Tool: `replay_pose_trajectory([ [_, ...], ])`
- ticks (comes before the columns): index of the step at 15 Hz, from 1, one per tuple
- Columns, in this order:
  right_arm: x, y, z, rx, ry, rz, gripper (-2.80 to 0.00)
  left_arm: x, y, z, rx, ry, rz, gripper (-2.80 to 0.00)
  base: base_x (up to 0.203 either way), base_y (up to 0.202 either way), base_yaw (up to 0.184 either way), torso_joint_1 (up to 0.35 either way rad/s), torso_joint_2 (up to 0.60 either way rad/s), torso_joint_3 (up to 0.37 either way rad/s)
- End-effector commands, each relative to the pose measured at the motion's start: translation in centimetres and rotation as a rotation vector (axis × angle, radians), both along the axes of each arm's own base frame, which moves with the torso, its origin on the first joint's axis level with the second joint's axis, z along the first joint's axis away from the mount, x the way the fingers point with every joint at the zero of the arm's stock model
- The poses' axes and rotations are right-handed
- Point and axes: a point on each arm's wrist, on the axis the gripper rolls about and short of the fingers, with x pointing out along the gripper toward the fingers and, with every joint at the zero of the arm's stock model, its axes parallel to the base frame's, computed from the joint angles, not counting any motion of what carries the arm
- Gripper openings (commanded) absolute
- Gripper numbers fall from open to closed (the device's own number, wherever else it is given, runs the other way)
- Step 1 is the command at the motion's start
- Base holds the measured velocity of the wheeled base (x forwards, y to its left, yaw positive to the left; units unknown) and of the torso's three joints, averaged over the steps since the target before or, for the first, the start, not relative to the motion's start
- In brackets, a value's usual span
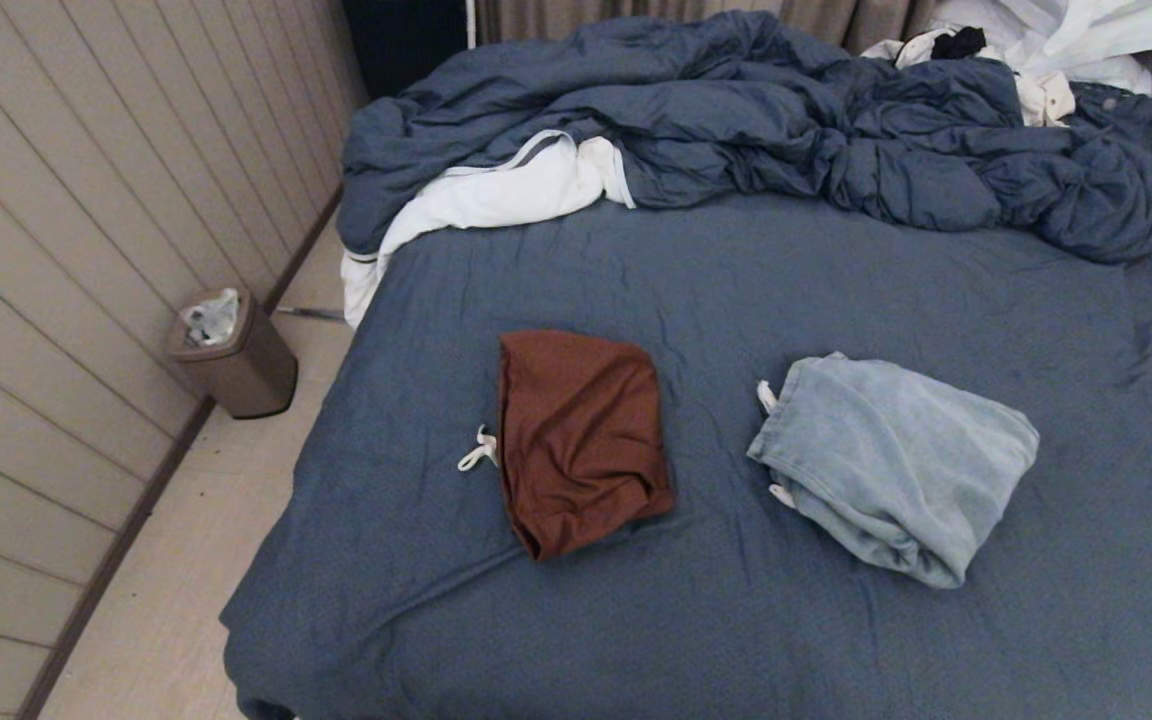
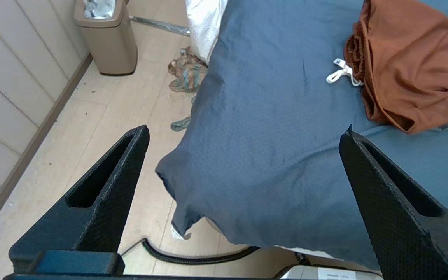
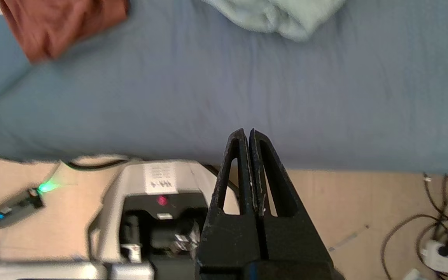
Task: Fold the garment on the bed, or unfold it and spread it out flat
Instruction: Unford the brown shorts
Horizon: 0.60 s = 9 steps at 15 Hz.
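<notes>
Two folded garments lie on the bed's slate-blue sheet (image 1: pixel 696 270). A rust-brown one (image 1: pixel 581 440) with a white drawstring sits left of centre, and a light blue one (image 1: pixel 896 465) lies to its right. Neither gripper shows in the head view. My left gripper (image 2: pixel 245 134) hangs open over the bed's near left corner, nothing between its fingers, with the brown garment (image 2: pixel 406 66) farther in on the bed. My right gripper (image 3: pixel 246 133) is shut and empty at the bed's near edge, short of the light blue garment (image 3: pixel 282 15).
A rumpled blue duvet (image 1: pixel 786 130) with white lining fills the far half of the bed, and white clothes (image 1: pixel 1066 40) lie at the far right. A tan bin (image 1: pixel 236 355) stands on the floor by the left wall. Cables (image 3: pixel 434 225) lie on the floor.
</notes>
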Motion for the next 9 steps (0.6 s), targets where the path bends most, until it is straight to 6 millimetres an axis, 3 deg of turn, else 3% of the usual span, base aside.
replay_pose_trajectory([
  [1,-1.6,-0.2,-3.0,-0.013,-0.033,-0.006,-2.8,0.0,0.0,0.0,-0.001,0.001,0.001,0.0,0.0,0.0,0.0,0.0,0.0,0.0],
  [4,-0.8,-0.2,-3.7,-0.063,-0.086,-0.024,-2.8,0.0,0.0,0.0,-0.001,0.001,0.001,0.0,0.0,0.0,0.0,0.0,0.0,0.0],
  [9,-0.5,-0.7,-5.2,-0.197,-0.055,-0.224,-2.8,0.0,0.0,0.0,-0.001,0.001,0.001,0.0,0.0,0.0,0.0,0.0,0.0,0.0],
])
